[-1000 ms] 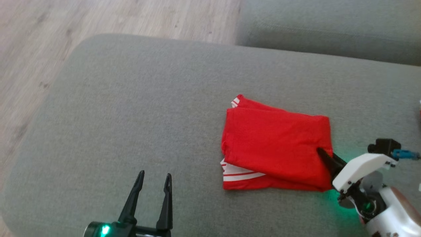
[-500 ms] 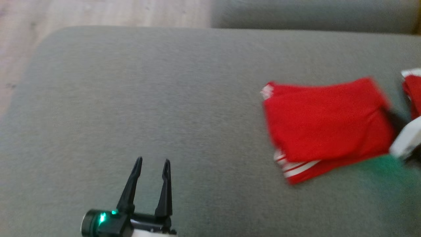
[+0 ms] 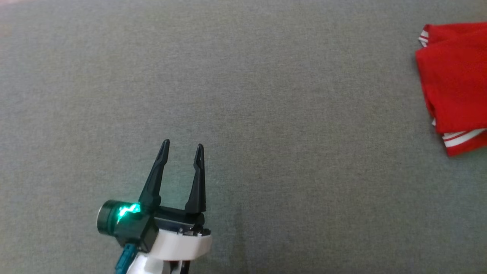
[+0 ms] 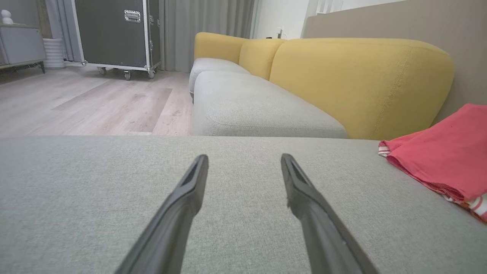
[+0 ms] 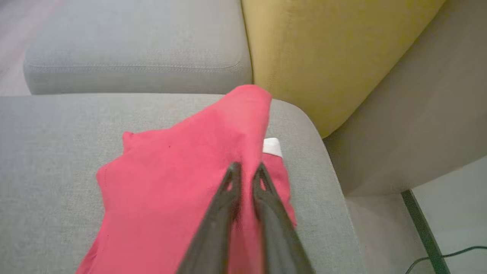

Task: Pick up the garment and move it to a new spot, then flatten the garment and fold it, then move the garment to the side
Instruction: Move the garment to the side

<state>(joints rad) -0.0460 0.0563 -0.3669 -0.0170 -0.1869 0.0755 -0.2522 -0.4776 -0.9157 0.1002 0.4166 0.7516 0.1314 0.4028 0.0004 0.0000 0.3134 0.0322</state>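
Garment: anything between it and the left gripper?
Nothing visible. Only bare grey cushion lies between the open left gripper and the red garment. The right gripper is shut on the garment's cloth.

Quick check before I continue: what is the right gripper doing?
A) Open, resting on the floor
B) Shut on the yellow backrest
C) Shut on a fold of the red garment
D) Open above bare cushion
C: in the right wrist view the right gripper has its fingers pinched together on a raised fold of the red garment, which lies on the grey cushion.
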